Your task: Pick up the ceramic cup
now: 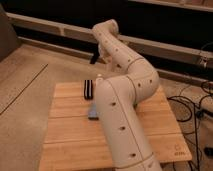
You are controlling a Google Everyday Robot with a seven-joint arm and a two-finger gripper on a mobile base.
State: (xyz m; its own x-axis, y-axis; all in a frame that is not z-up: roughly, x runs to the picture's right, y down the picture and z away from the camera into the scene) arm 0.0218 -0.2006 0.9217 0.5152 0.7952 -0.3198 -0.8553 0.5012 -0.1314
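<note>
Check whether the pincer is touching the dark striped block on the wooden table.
Apart. The camera view shows the pincer raised beyond the table's far edge, with floor visible between it and the dark striped block lying on the wood.

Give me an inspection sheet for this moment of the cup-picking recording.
Surface: wooden table, light planks.
Job's things: ceramic cup not identifiable; a small pale object peeks out beside the arm, too hidden to name.
Clutter: dark striped object near the far edge; small grey-blue object against the arm.
Grippers: gripper raised beyond the table's far edge, holding nothing visible.
Cables: black cables on the floor at right.
Surroundings: speckled floor, dark wall with pale ledge.
</note>
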